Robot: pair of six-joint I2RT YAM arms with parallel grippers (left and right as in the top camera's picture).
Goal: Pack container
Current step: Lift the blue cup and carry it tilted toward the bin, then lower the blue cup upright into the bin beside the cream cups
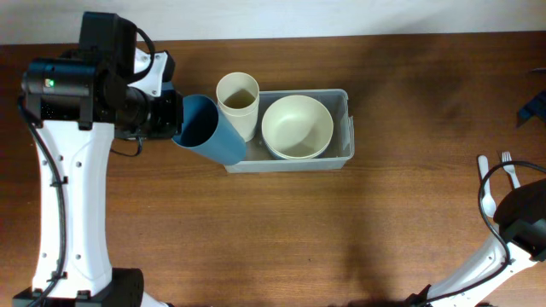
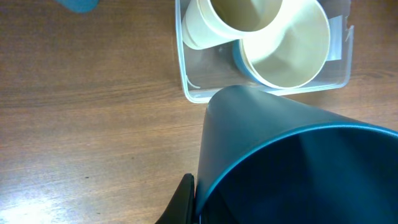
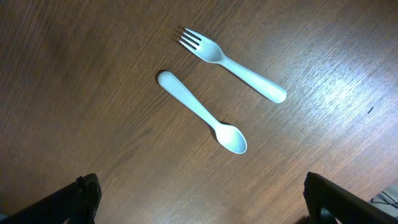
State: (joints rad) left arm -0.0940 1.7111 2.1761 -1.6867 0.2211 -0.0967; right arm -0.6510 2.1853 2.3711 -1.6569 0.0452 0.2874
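Step in hand, by look: loading blue cup into container, frame centre. Left end effector pinching cup at rim; cup tilted, base over container's left edge.

Next move likely: tip cup upright, lower it in or nest it; space tight.

Container holds cream cup at left and cream bowl at right.

Right end effector spread, empty, above fork and spoon on worktop, lower right.

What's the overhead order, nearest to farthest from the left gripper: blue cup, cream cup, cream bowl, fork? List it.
1. Blue cup, held in the left gripper.
2. Cream cup, in the container's left end.
3. Cream bowl, in its right part.
4. Fork, far right.
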